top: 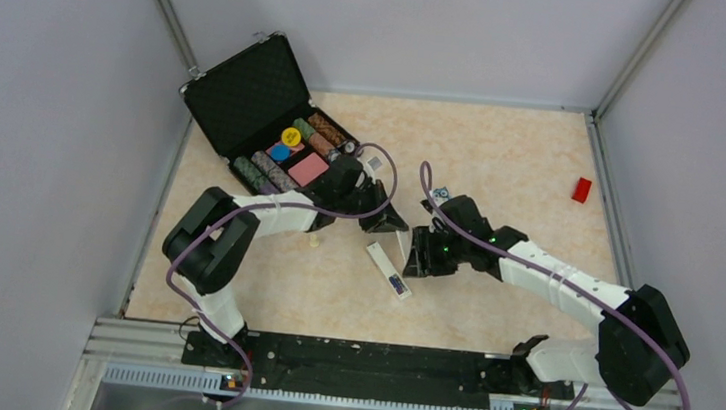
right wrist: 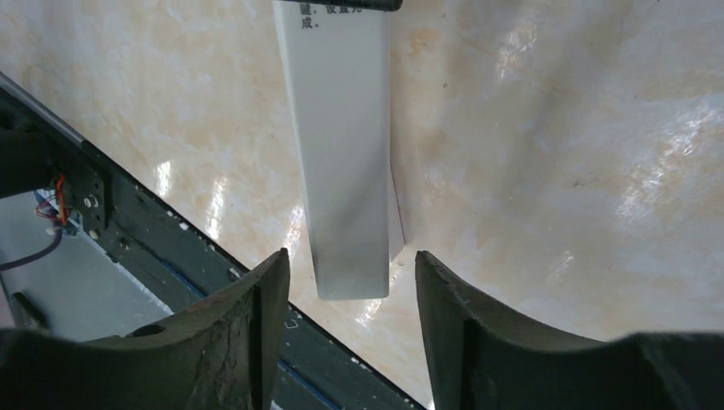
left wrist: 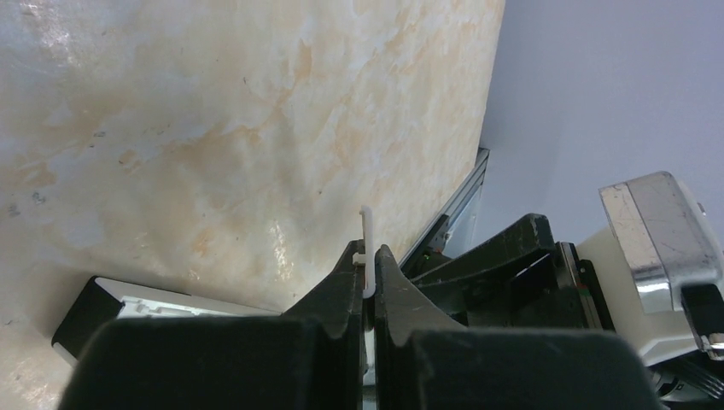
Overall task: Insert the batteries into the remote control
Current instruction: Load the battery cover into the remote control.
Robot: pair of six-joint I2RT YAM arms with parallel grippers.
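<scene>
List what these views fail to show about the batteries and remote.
- Batteries: found in no view; too small from above or under the arms.
- Remote control: too small from above to tell whether its dark end holds cells.
- Thin white piece in shut left gripper: left wrist shows one edge; fingers hide the rest.
- White panel, right wrist: top cut off by frame.

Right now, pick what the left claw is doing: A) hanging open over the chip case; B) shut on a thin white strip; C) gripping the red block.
B: the left wrist view shows the left claw pinched shut on a thin white strip that sticks out past its tips.
</scene>
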